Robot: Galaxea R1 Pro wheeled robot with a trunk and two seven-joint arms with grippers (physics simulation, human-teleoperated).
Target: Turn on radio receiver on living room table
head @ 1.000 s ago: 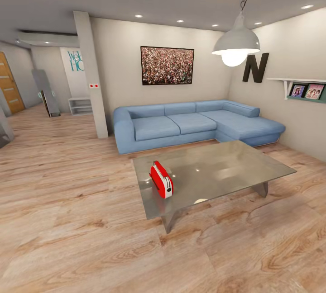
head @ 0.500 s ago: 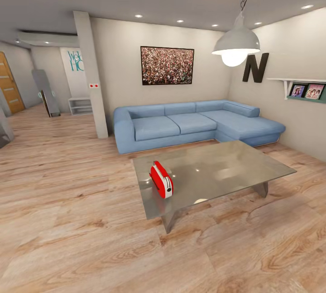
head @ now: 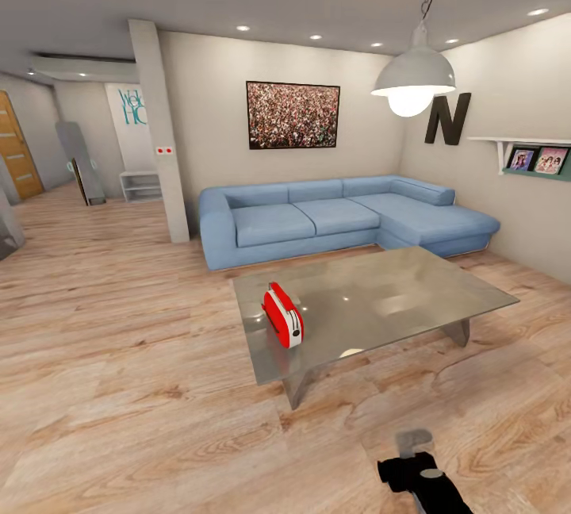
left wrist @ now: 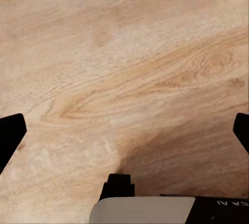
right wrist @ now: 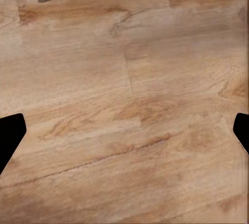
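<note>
The small red rounded radio receiver with white edge trim (head: pixel 283 315) stands upright on the glossy grey rectangular worktop (head: pixel 396 292) of the low coffee table, near its front-left corner, well apart from the robot. Behind the worktop sits a blue L-shaped sofa (head: pixel 333 216) on the light wood floor (head: pixel 119 355), under a framed crowd picture (head: pixel 293 115) and beside a white pendant lamp (head: pixel 412 78). The right gripper (head: pixel 414 458) shows low in the head view, over the floor; its wrist view has dark fingertips (right wrist: pixel 10 136) at both edges, spread wide apart with nothing between. The left gripper (left wrist: pixel 124 130) is likewise spread wide over bare floor.
</note>
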